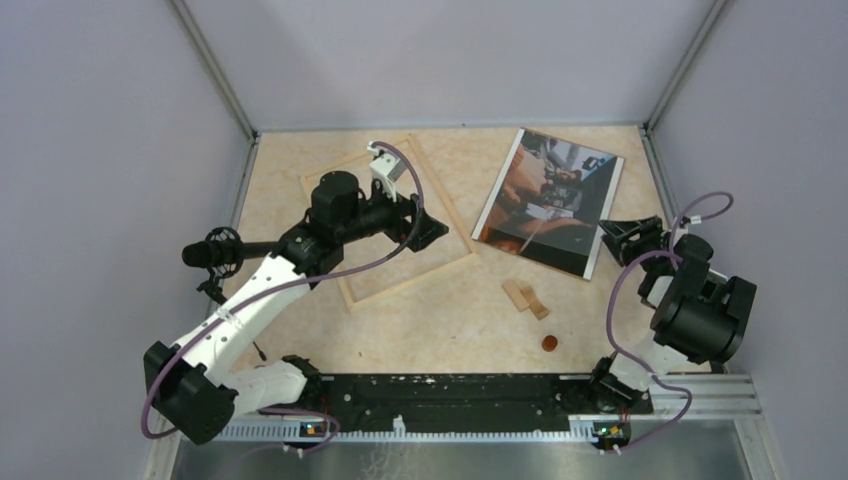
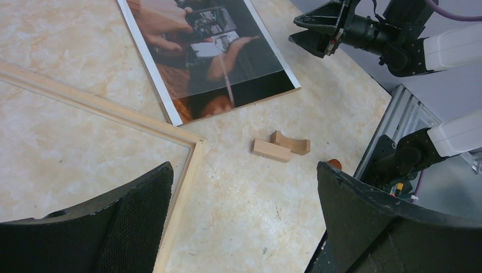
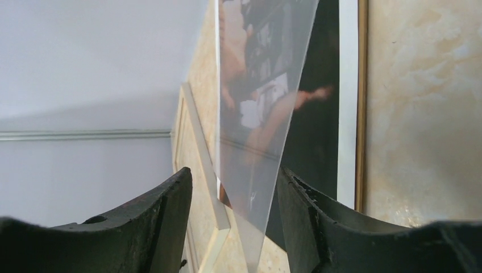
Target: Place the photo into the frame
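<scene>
L gripper [image 2: 243, 166] over the frame's [image 2: 113, 111] right corner, jaws at full spread, nothing in them. Frame flat on table [image 1: 450, 325], back-left part. Photo [image 1: 550, 200] face up twd back-right corner, skewed. R gripper [image 3: 233, 173] at photo's near-right corner, jaws part-way apart w/ corner of clear sheet [image 3: 256, 142] between them; can't tell if gripped. Wood blocks [image 1: 525, 297] nr photo's near edge.

Photo [image 2: 210, 57] flat beyond frame [image 2: 113, 111] corner; wooden blocks [image 2: 281, 149] nearby.

the photo [image 2: 210, 51] is glossy; the frame [image 2: 113, 111] is pale, bare, matt wood; the tabletop [image 2: 239, 199] looks smooth with a marbled finish.
</scene>
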Controlling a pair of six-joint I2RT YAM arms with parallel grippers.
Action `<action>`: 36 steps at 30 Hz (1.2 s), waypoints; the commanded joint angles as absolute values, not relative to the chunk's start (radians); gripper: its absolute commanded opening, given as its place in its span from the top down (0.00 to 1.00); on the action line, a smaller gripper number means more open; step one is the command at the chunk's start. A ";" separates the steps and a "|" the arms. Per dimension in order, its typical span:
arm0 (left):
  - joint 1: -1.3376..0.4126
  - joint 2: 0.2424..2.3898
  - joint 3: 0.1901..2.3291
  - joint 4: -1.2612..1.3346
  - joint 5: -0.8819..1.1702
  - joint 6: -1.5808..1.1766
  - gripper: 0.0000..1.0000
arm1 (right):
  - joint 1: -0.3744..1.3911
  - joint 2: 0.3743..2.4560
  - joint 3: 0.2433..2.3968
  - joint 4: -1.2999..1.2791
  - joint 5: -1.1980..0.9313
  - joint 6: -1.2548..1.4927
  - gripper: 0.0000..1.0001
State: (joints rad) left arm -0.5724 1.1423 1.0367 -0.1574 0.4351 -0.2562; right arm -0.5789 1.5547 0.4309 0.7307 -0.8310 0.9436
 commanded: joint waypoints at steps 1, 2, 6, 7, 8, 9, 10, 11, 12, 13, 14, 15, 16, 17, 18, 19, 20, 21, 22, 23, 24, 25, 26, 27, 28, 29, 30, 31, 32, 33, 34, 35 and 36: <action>-0.577 1.155 1.028 -0.099 0.465 -0.274 0.02 | -0.567 1.643 0.385 1.113 -0.858 1.142 0.45; -0.577 1.156 1.028 -0.098 0.466 -0.276 0.02 | -0.558 1.664 0.375 1.183 -0.845 1.180 0.46; -0.578 1.164 1.026 -0.098 0.470 -0.281 0.02 | -0.505 1.722 0.339 1.365 -0.718 1.289 0.49; -0.578 1.167 1.026 -0.096 0.469 -0.282 0.02 | -0.482 1.733 0.340 1.379 -0.683 1.300 0.50; -0.577 1.169 1.027 -0.096 0.471 -0.282 0.02 | -0.461 1.742 0.339 1.392 -0.638 1.307 0.51; -0.577 1.170 1.027 -0.095 0.472 -0.283 0.02 | -0.437 1.749 0.336 1.402 -0.591 1.314 0.53; -0.577 1.172 1.026 -0.096 0.473 -0.284 0.02 | -0.415 1.757 0.332 1.420 -0.538 1.316 0.54; -0.578 1.172 1.026 -0.095 0.473 -0.285 0.02 | -0.389 1.767 0.324 1.458 -0.480 1.316 0.56; -0.578 1.171 1.027 -0.095 0.474 -0.285 0.02 | -0.365 1.782 0.310 1.497 -0.421 1.318 0.56; -0.578 1.170 1.026 -0.096 0.474 -0.285 0.02 | -0.343 1.800 0.305 1.525 -0.363 1.325 0.57; -0.578 1.170 1.026 -0.095 0.474 -0.285 0.02 | -0.322 1.824 0.310 1.554 -0.327 1.332 0.57; -0.578 1.169 1.025 -0.096 0.471 -0.285 0.02 | -0.303 1.853 0.321 1.589 -0.310 1.341 0.62; -0.578 1.170 1.024 -0.095 0.468 -0.285 0.02 | -0.296 1.878 0.326 1.624 -0.307 1.359 0.70; -0.578 1.172 1.022 -0.095 0.463 -0.283 0.02 | -0.294 1.893 0.323 1.656 -0.310 1.388 0.79; -0.578 1.172 1.020 -0.095 0.457 -0.282 0.02 | -0.295 1.895 0.312 1.664 -0.318 1.425 0.92; -0.577 1.174 1.019 -0.093 0.451 -0.280 0.02 | -0.296 1.875 0.292 1.650 -0.315 1.462 1.00; -0.577 1.176 1.021 -0.094 0.447 -0.278 0.02 | -0.296 1.844 0.273 1.622 -0.307 1.498 1.00; -0.577 1.177 1.023 -0.100 0.442 -0.278 0.02 | -0.297 1.802 0.252 1.573 -0.304 1.520 1.00; -0.578 1.177 1.027 -0.104 0.435 -0.280 0.02 | -0.300 1.739 0.237 1.506 -0.301 1.516 1.00; -0.578 1.174 1.026 -0.105 0.428 -0.281 0.02 | -0.302 1.660 0.233 1.404 -0.301 1.489 1.00; -0.578 1.174 1.025 -0.104 0.423 -0.279 0.02 | -0.302 1.570 0.253 1.237 -0.304 1.431 1.00; -0.578 1.176 1.025 -0.108 0.413 -0.279 0.02 | -0.300 1.468 0.294 1.035 -0.308 1.347 1.00; -0.578 1.177 1.028 -0.112 0.403 -0.279 0.02 | -0.297 1.382 0.352 0.746 -0.308 1.241 1.00; -0.578 1.177 1.030 -0.117 0.394 -0.278 0.02 | -0.295 1.291 0.416 0.539 -0.281 1.131 1.00; -0.578 1.176 1.032 -0.122 0.380 -0.276 0.02 | -0.290 1.217 0.476 0.349 -0.238 1.011 1.00; -0.578 1.174 1.034 -0.128 0.367 -0.275 0.02 | -0.285 1.162 0.550 0.179 -0.190 0.912 1.00; -0.578 1.172 1.035 -0.133 0.354 -0.275 0.02 | -0.285 1.126 0.617 0.042 -0.166 0.826 1.00; -0.576 1.171 1.037 -0.140 0.340 -0.275 0.02 | -0.285 1.098 0.700 -0.062 -0.156 0.751 1.00; -0.577 1.169 1.040 -0.147 0.327 -0.278 0.02 | -0.283 1.076 0.754 -0.146 -0.156 0.683 1.00; -0.576 1.168 1.044 -0.153 0.313 -0.280 0.02 | -0.281 1.058 0.802 -0.197 -0.179 0.628 1.00; -0.575 1.167 1.046 -0.161 0.296 -0.281 0.02 | -0.281 1.043 0.850 -0.248 -0.208 0.581 1.00; -0.574 1.163 1.049 -0.168 0.269 -0.284 0.02 | -0.271 1.037 0.904 -0.319 -0.227 0.530 1.00; -0.573 1.158 1.048 -0.172 0.244 -0.286 0.02 | -0.259 1.037 0.961 -0.365 -0.240 0.484 1.00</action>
State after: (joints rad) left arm -0.5720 1.1725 1.0241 -0.1661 0.3405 -0.2787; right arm -0.2852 1.0801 0.7948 0.0452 -0.2211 0.7967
